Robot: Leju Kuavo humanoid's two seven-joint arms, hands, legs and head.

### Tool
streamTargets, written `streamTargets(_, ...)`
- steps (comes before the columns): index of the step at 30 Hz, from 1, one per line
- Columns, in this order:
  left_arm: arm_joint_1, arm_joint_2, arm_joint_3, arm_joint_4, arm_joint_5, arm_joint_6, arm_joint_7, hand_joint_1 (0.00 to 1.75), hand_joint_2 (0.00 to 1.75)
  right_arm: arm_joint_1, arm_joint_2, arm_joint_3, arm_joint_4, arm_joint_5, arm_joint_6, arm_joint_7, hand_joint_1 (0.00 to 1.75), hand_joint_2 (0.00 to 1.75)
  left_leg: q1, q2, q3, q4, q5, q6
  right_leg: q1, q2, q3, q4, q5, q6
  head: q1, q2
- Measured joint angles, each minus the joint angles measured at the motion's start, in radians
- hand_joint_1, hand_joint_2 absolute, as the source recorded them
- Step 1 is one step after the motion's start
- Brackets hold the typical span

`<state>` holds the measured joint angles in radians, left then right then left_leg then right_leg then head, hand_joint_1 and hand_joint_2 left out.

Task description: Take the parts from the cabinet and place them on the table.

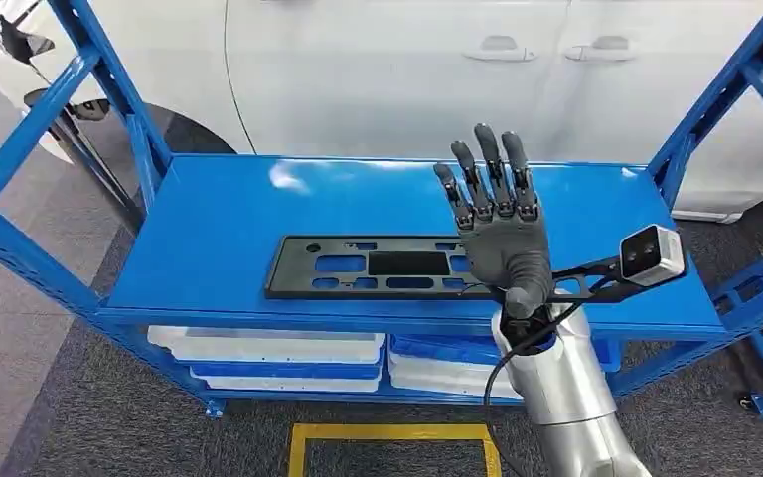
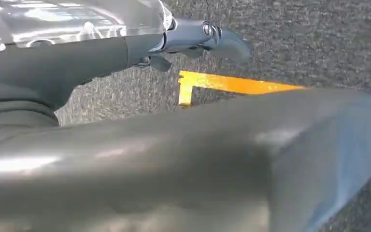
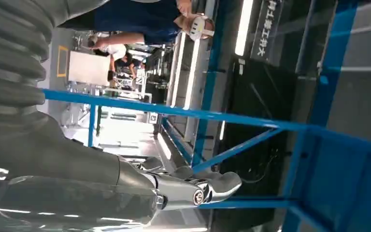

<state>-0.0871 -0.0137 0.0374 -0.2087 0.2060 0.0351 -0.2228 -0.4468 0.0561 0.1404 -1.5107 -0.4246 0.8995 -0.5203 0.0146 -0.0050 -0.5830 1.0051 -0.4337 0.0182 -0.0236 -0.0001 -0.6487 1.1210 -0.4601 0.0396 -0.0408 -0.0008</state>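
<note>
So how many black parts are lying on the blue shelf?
1. A long black panel lies flat along the front of the blue shelf, its right end hidden behind the right hand.

A white car [image 1: 407, 70] stands behind; yellow floor tape [image 1: 393, 445] marks grey carpet.

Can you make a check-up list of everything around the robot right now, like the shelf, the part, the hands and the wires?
Surface: blue shelf, top level bare apart from one part.
Job's things: long black part lying flat near the shelf's front edge.
Clutter: white and blue bins stacked on the lower level.
Hands: right hand above the part's right end, fingers spread, holding nothing; left hand over the floor, state unclear.
Cables: black cable at the right wrist.
Surroundings: white car behind; yellow floor marking.
</note>
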Motion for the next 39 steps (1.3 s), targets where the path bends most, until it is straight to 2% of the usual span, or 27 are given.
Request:
streamTargets(1,0.000,0.000,0.002,0.000,0.000,0.000,0.000,0.00,0.00,0.004,0.000,0.005,-0.020,0.007,-0.005,0.003,0.00,1.75,0.000,0.000,0.000,0.006,-0.006,-0.006,-0.005,-0.001,0.038,-0.081,0.029,0.002,0.000,0.000)
streamTargets(2,-0.001,0.000,0.006,0.000,0.001,0.000,-0.001,0.00,0.00,0.009,-0.002,0.008,-0.035,0.014,-0.009,0.003,0.00,1.75,-0.005,-0.001,-0.005,0.013,-0.011,-0.014,0.004,0.003,0.043,-0.093,0.015,-0.004,0.000,0.000)
streamTargets(3,-0.001,0.000,0.010,0.000,0.001,0.000,-0.001,0.00,0.00,0.018,-0.002,0.012,-0.050,0.026,-0.016,0.002,0.00,1.75,-0.005,-0.001,-0.004,0.012,-0.011,-0.018,0.003,0.006,0.040,-0.093,0.017,-0.016,0.000,0.000)
streamTargets(5,0.001,0.000,0.013,0.000,0.001,0.000,-0.003,0.00,0.00,0.031,-0.005,0.020,-0.072,0.082,-0.052,-0.011,0.00,1.75,-0.002,-0.001,0.000,0.005,-0.008,-0.030,0.011,0.006,0.040,-0.092,0.015,-0.028,0.000,0.000)
streamTargets(7,0.001,-0.001,0.017,0.000,0.000,0.000,-0.005,0.00,0.00,0.035,-0.009,0.038,-0.086,0.161,-0.104,-0.027,0.00,1.75,0.002,0.000,-0.003,0.020,-0.023,-0.040,0.003,0.005,0.047,-0.104,0.022,-0.044,0.000,0.000)
streamTargets(8,0.001,-0.002,0.018,0.000,0.000,0.000,-0.006,0.00,0.00,0.038,-0.010,0.045,-0.088,0.222,-0.150,-0.037,0.00,1.75,0.002,0.000,-0.020,0.060,-0.050,-0.042,0.002,0.004,0.049,-0.105,0.021,-0.051,0.000,0.000)
streamTargets(10,0.003,-0.002,0.023,0.000,0.000,-0.002,-0.013,0.00,0.00,0.051,-0.024,0.071,-0.085,0.433,-0.312,-0.071,0.00,1.75,0.003,0.000,-0.095,0.220,-0.128,-0.047,0.007,0.002,0.049,-0.105,0.020,-0.056,0.000,0.000)
streamTargets(11,0.007,-0.002,0.029,0.000,0.000,-0.002,-0.021,0.00,0.00,0.061,-0.036,0.091,-0.075,0.579,-0.429,-0.087,0.00,1.75,0.002,0.000,-0.132,0.296,-0.154,-0.048,0.010,0.002,0.049,-0.105,0.019,-0.058,0.000,0.000)
streamTargets(12,0.011,-0.002,0.034,0.000,0.001,-0.002,-0.025,0.00,0.00,0.069,-0.044,0.108,-0.064,0.679,-0.514,-0.096,0.00,1.75,0.002,0.000,-0.147,0.324,-0.155,-0.047,0.012,0.002,0.050,-0.104,0.018,-0.059,0.000,0.000)
streamTargets(13,0.016,-0.002,0.040,0.000,0.001,-0.003,-0.030,0.00,0.00,0.080,-0.054,0.133,-0.048,0.802,-0.621,-0.097,0.00,1.75,0.002,0.000,-0.140,0.305,-0.131,-0.045,0.014,0.003,0.051,-0.104,0.018,-0.060,0.000,0.000)
streamTargets(14,0.019,-0.002,0.043,0.000,0.001,-0.003,-0.034,0.00,0.00,0.089,-0.062,0.158,-0.037,0.902,-0.705,-0.089,0.00,1.75,0.002,0.000,-0.112,0.245,-0.093,-0.041,0.015,0.003,0.053,-0.104,0.017,-0.060,0.000,0.000)
streamTargets(16,0.021,-0.002,0.049,0.000,0.001,-0.002,-0.039,0.00,0.00,0.100,-0.077,0.213,-0.016,1.053,-0.829,-0.071,0.00,1.75,0.000,0.000,-0.021,0.057,-0.005,-0.027,0.017,0.004,0.058,-0.104,0.015,-0.057,0.000,0.000)
streamTargets(17,0.021,-0.001,0.053,0.000,0.001,-0.002,-0.040,0.00,0.00,0.103,-0.083,0.233,-0.006,1.073,-0.848,-0.069,0.00,1.75,-0.005,0.000,-0.002,0.017,-0.015,-0.019,0.020,0.003,0.057,-0.103,0.013,-0.054,0.000,0.000)
streamTargets(20,0.025,-0.002,0.061,0.000,0.001,-0.002,-0.041,0.00,0.00,0.115,-0.097,0.268,0.013,1.090,-0.865,-0.067,0.00,1.75,-0.013,-0.001,-0.003,0.012,-0.011,-0.014,0.018,0.002,0.055,-0.105,0.016,-0.036,0.000,0.000)
streamTargets(22,0.028,-0.003,0.062,0.000,0.001,-0.002,-0.041,0.00,0.00,0.115,-0.106,0.284,0.022,1.133,-0.895,-0.045,0.00,1.75,-0.001,0.003,0.006,-0.006,0.000,0.000,0.017,0.003,0.056,-0.099,0.008,-0.024,0.000,0.000)
streamTargets(23,0.027,-0.003,0.063,0.000,0.000,-0.002,-0.042,0.00,0.00,0.115,-0.112,0.294,0.026,1.176,-0.931,-0.030,0.00,1.75,-0.002,0.002,0.007,-0.008,0.001,0.004,0.019,0.002,0.043,-0.069,-0.017,-0.021,0.000,0.000)
streamTargets(24,0.026,-0.002,0.066,0.000,-0.003,-0.002,-0.044,0.00,0.00,0.117,-0.119,0.308,0.033,1.228,-0.976,-0.013,0.00,1.75,-0.002,0.003,0.006,-0.008,0.001,0.008,0.017,0.002,0.014,-0.007,-0.054,-0.018,0.000,0.000)
streamTargets(26,0.029,-0.002,0.068,0.000,-0.010,-0.005,-0.049,0.00,0.00,0.141,-0.137,0.338,0.061,1.340,-1.079,0.022,0.00,1.75,-0.003,0.003,0.005,-0.008,0.000,0.010,0.014,0.002,-0.064,0.157,-0.123,-0.012,0.000,0.000)
streamTargets(27,0.032,-0.002,0.068,0.000,-0.013,-0.006,-0.051,0.00,0.00,0.160,-0.147,0.353,0.073,1.392,-1.122,0.037,0.00,1.75,-0.003,0.002,0.005,-0.007,0.000,0.010,0.013,0.002,-0.088,0.205,-0.131,-0.010,0.000,0.000)
streamTargets(28,0.034,-0.002,0.068,0.000,-0.016,-0.006,-0.052,0.00,0.00,0.176,-0.155,0.361,0.081,1.420,-1.144,0.043,0.00,1.75,-0.003,0.000,0.006,-0.007,0.000,0.009,0.010,0.002,-0.086,0.196,-0.114,-0.008,0.000,0.000)
streamTargets(29,0.036,-0.003,0.068,0.000,-0.018,-0.007,-0.053,0.00,0.00,0.188,-0.164,0.371,0.089,1.434,-1.161,0.048,0.00,1.75,-0.003,-0.001,0.007,-0.006,-0.001,0.008,0.008,0.002,-0.060,0.141,-0.077,-0.008,0.000,0.000)
streamTargets(31,0.036,-0.003,0.068,0.000,-0.021,-0.008,-0.053,0.00,0.00,0.202,-0.183,0.378,0.097,1.437,-1.178,0.050,0.00,1.75,-0.003,-0.002,0.008,0.001,-0.007,0.002,0.007,0.000,0.035,-0.051,0.013,-0.011,0.000,0.000)
streamTargets(32,0.036,-0.003,0.068,0.000,-0.023,-0.011,-0.053,0.00,0.00,0.207,-0.190,0.379,0.100,1.433,-1.186,0.050,0.00,1.75,-0.004,-0.002,0.006,0.004,-0.010,-0.003,0.008,-0.001,0.057,-0.101,0.004,-0.017,0.000,0.000)
streamTargets(36,0.037,-0.003,0.068,0.000,-0.031,-0.017,-0.053,0.00,0.00,0.261,-0.227,0.375,0.099,1.408,-1.218,0.034,0.00,1.75,-0.006,-0.002,0.009,0.002,-0.012,-0.025,0.018,0.002,0.056,-0.102,0.010,-0.039,0.000,0.000)
streamTargets(37,0.037,-0.002,0.068,0.000,-0.033,-0.018,-0.053,0.00,0.00,0.273,-0.233,0.369,0.093,1.412,-1.228,0.032,0.00,1.75,-0.005,-0.001,0.007,0.007,-0.018,-0.030,0.011,0.001,0.061,-0.110,0.016,-0.048,0.000,0.000)
streamTargets(38,0.037,-0.002,0.068,0.000,-0.034,-0.018,-0.053,0.00,0.00,0.283,-0.237,0.364,0.085,1.424,-1.243,0.032,0.00,1.75,-0.003,-0.001,0.000,0.031,-0.038,-0.034,0.010,0.000,0.063,-0.112,0.016,-0.052,0.000,0.000)
streamTargets(39,0.037,-0.003,0.068,0.000,-0.037,-0.019,-0.053,0.00,0.00,0.292,-0.239,0.359,0.077,1.447,-1.261,0.033,0.00,1.75,-0.002,0.000,-0.027,0.096,-0.081,-0.038,0.010,0.000,0.063,-0.112,0.015,-0.058,0.000,0.000)
